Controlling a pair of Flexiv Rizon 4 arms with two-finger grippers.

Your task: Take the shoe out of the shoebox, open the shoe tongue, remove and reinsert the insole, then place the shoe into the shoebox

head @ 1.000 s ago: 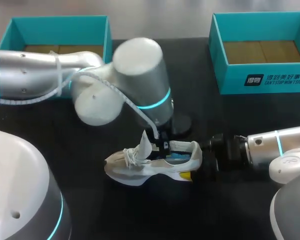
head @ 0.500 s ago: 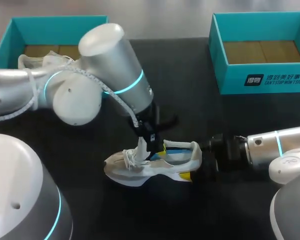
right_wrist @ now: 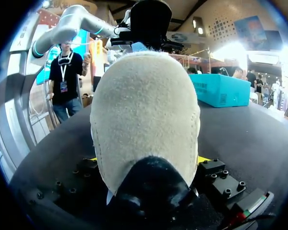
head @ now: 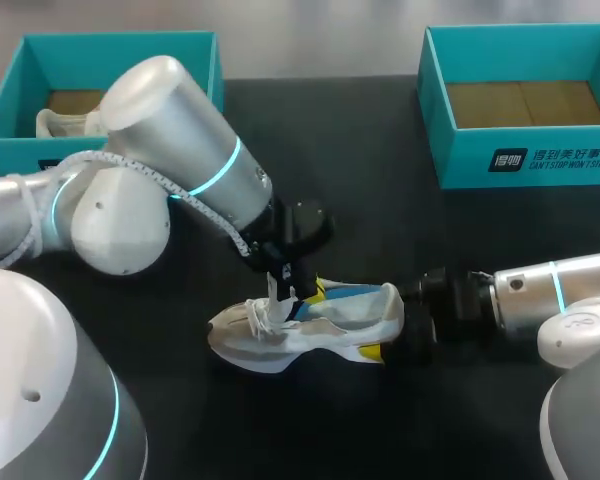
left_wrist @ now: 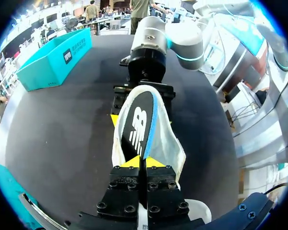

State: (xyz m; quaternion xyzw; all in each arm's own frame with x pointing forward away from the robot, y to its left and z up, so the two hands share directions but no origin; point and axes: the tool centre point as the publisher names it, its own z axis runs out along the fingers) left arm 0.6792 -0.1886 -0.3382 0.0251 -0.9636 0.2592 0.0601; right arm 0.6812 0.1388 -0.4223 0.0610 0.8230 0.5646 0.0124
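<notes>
From where I'm standing, the shoe (head: pixel 300 335) is standing upright on the table (head: pixel 380 200), just toward six o'clock from the middle, with its toe pointing to nine o'clock and its heel to three. The right fingers (head: pixel 372 351) are coming in from three o'clock and clamping the heel from both sides, which is steadying it. The left fingers (left_wrist: pixel 132 163) are reaching down from ten o'clock over the shoe's opening. They are standing close together and pinching the end of the dark insole (left_wrist: pixel 137 127). The insole is slanting partly up out of the shoe while its far end is lying inside near the heel. The tongue (head: pixel 276 292) is sticking up beside the laces.

One shoebox (head: pixel 215 70) is sitting at eleven o'clock with another shoe (head: pixel 60 122) inside, and a second shoebox (head: pixel 460 150) is sitting at two o'clock.

I'm judging the work to be about half done. The shoe is out of its box, the tongue is open and the insole step is under way. I cannot tell whether the insole is coming out or going back in. Seating it flat and boxing the shoe are not yet done.
</notes>
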